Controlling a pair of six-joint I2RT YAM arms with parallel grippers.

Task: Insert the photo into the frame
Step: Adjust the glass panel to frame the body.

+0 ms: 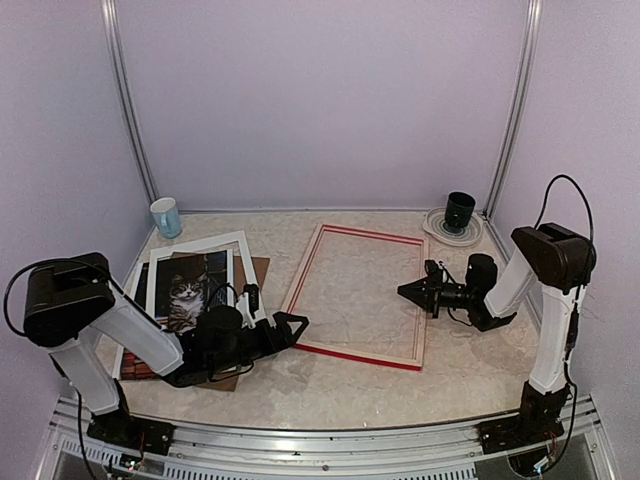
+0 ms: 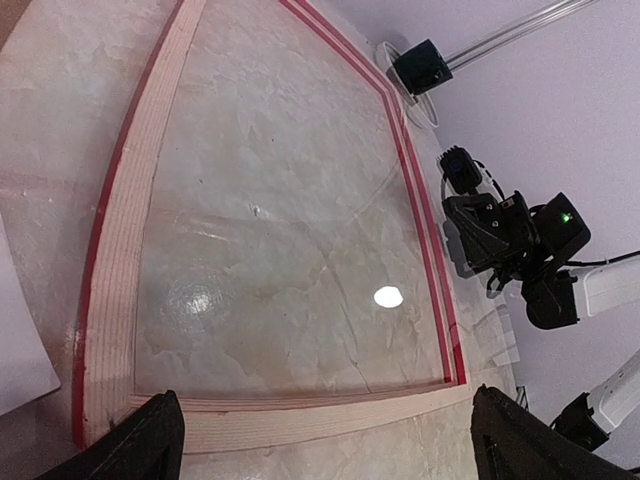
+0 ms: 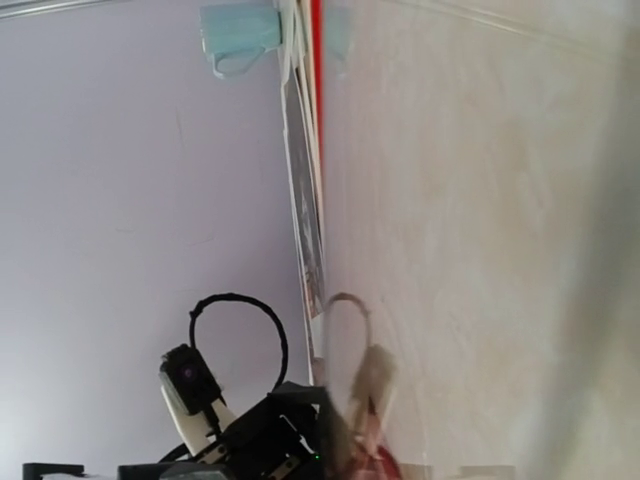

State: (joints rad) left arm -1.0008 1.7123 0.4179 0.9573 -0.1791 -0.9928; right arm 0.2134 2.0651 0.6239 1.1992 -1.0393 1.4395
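Shows the frame (image 1: 355,353) flat at table centre, pale back up. Locates the photo (image 1: 185,290) at its 9 o'clock, lying with a white mat (image 1: 240,240). Shows left gripper (image 1: 297,327) spread wide at the frame's 7 o'clock corner, right gripper (image 1: 405,291) pressed together, empty, at the 3 o'clock rail.

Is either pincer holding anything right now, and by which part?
Nothing held: left pincer open by the frame's near rail; right pincer shut empty beside its right rail.
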